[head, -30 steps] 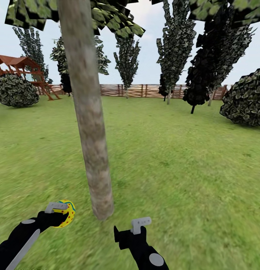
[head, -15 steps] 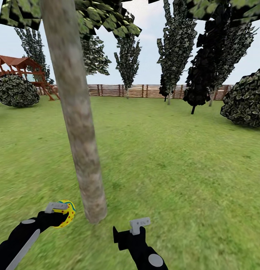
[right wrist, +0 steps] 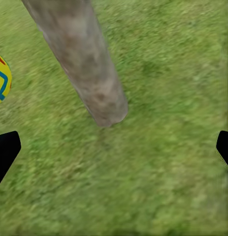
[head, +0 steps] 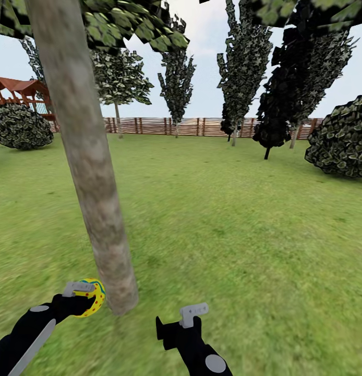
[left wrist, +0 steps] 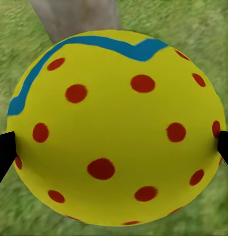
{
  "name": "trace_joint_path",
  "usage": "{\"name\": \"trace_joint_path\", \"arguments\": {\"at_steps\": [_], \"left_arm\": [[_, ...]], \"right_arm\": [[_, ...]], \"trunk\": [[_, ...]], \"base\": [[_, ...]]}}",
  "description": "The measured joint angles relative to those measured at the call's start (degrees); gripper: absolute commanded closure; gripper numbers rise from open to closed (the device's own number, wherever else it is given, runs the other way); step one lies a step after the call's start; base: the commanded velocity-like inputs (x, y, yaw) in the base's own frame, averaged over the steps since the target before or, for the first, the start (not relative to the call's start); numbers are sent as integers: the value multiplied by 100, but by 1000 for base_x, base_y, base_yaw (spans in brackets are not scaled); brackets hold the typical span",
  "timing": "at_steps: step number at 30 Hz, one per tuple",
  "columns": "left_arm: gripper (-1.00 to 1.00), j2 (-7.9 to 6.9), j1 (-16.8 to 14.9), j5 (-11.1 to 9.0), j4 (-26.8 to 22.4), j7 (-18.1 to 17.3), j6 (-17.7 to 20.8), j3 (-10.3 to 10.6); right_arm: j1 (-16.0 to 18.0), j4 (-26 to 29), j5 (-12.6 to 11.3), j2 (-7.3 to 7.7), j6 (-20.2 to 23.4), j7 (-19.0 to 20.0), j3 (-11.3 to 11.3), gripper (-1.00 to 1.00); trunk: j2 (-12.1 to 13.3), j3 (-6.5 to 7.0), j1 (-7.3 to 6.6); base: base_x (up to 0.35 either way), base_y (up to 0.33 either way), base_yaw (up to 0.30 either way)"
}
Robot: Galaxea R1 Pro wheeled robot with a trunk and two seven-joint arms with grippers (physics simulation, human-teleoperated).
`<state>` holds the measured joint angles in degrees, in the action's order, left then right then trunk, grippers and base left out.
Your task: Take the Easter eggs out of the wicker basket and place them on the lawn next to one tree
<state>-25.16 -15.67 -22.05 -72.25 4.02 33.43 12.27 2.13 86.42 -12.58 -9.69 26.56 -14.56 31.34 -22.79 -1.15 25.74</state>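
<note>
Patchy lawn (head: 228,235) under tree (head: 92,188)

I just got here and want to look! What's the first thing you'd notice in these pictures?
The bright yellow egg with red dots and a blue zigzag, gripped in the left tool low beside the trunk. Next, the thick mottled grey-tan tree trunk leaning up from the green grass lawn. The right tool hangs open nearby, holding nothing.

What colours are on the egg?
Egg: yellow, red dots, a blue zigzag stripe. Left wrist view shows it best.
</note>
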Motion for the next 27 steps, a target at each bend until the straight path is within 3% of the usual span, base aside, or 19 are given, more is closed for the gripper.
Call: {"name": "trace_joint_path", "arguments": {"at_steps": [13,27], "left_arm": [[100,0,-1,2,-3,0,3,-3],[100,-1,-1,1,5,0,2,-3]], "right_arm": [[3,-4,0,0,3,0,8,-100],[3,-4,0,0,3,-3,59,-100]], "trunk": [[-6,69,1],[-7,82,1]], "base": [[77,-278,187],[79,-251,52]]}}
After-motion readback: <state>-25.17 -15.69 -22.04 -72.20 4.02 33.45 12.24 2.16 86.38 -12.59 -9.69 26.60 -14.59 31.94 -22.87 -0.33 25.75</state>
